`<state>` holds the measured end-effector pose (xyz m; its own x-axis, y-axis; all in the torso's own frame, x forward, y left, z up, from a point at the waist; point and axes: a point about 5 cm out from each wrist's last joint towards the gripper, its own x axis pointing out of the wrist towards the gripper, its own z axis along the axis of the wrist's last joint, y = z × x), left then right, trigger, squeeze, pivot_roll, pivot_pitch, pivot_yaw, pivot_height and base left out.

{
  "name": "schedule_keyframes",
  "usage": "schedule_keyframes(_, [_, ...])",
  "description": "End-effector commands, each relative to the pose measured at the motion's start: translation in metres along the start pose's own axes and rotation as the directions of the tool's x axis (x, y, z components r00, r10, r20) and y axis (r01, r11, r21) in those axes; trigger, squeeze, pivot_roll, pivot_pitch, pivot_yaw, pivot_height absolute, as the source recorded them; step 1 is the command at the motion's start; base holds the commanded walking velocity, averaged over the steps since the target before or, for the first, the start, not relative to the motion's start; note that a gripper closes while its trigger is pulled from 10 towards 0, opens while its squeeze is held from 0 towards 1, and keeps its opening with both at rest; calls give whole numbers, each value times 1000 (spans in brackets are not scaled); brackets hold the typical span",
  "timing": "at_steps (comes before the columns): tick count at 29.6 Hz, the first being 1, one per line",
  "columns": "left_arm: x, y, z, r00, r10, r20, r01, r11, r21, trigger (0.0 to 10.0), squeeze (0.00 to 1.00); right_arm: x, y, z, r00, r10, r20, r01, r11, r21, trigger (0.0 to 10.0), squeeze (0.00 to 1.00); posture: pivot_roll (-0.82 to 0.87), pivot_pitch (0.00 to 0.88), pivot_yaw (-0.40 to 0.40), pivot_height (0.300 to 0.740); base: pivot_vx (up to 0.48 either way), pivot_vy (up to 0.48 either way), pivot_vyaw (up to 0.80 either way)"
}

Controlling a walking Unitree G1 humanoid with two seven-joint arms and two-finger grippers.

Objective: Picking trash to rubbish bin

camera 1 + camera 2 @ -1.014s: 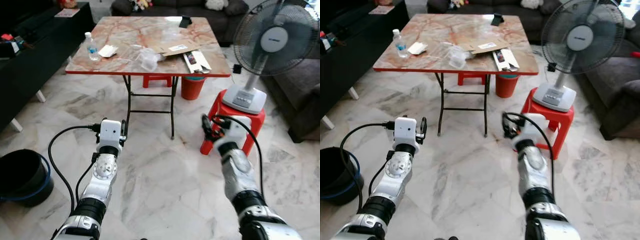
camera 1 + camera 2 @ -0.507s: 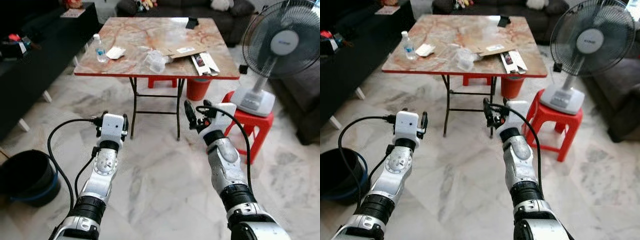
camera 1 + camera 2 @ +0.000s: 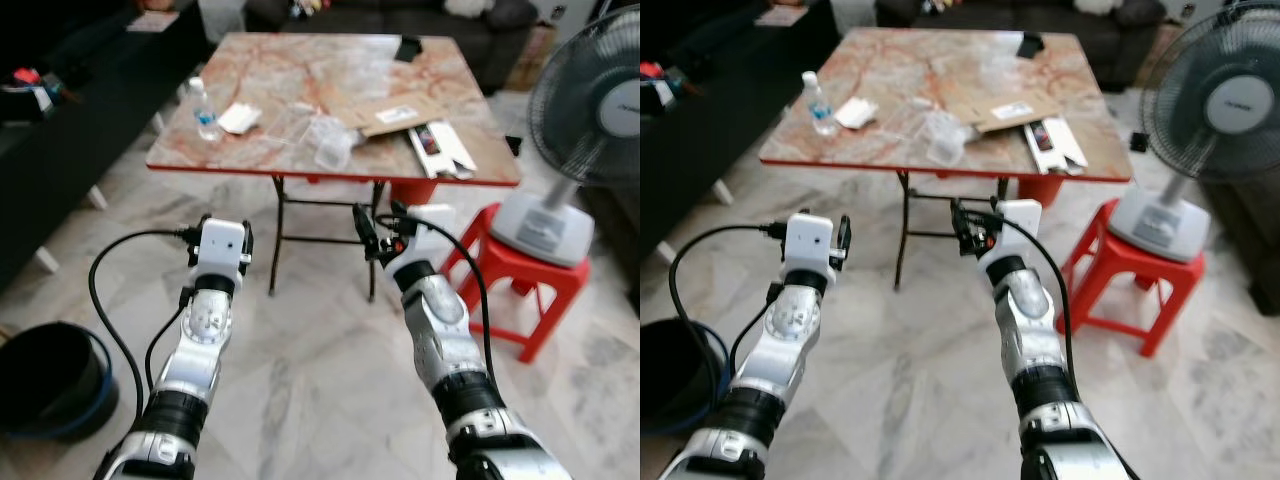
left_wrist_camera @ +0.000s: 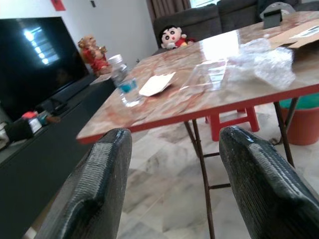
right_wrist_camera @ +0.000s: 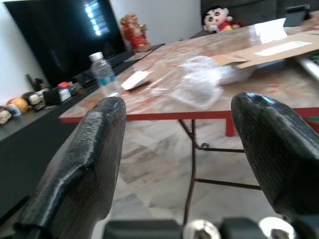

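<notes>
Both my pincers, left pincer (image 4: pixel 172 184) and right pincer (image 5: pixel 192 179), are released; reaching for the crumpled plastic wrap (image 3: pixel 330 150), I might bump the surface (image 3: pixel 300 172) edge.

The right gripper (image 3: pixel 372 230) has swung inward from in front of the red stool (image 3: pixel 520 290) to a spot before the folding table's (image 3: pixel 330 160) legs, nearer the left gripper (image 3: pixel 225 240). The camera has moved up to the table and turned, so the standing fan (image 3: pixel 585 130) now sits at the right edge and the black bin (image 3: pixel 45 375) lower left.
</notes>
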<state>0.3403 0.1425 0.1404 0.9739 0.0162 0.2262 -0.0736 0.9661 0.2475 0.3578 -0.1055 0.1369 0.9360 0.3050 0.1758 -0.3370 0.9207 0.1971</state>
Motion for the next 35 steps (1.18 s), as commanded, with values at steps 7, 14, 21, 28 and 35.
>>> schedule_keyframes(7, [2,-7,8,999,-28,18,28,1000,-5,10000,0,2,-3,6,1000,-17,10,17,1000,17,10000,0,8,39,-13,740,460,0,0])
schedule_keyframes(14, [2,-8,8,999,-36,16,37,999,-9,10000,0,4,-2,7,1000,-19,6,19,999,38,10000,0,7,34,-12,740,437,0,-563])
schedule_keyframes(21, [3,-10,10,999,-44,20,44,999,-12,10000,0,4,-1,8,1000,-18,17,18,999,31,10000,0,7,36,-13,740,425,0,0])
schedule_keyframes(28, [2,-11,9,999,-50,17,50,999,-12,10000,0,4,-1,8,1000,-18,16,18,999,36,10000,0,10,29,-14,740,425,0,0])
schedule_keyframes(35, [2,-14,12,997,-67,25,67,998,-15,10000,0,4,0,8,1000,-16,13,16,999,37,10000,0,8,23,-13,740,426,0,0])
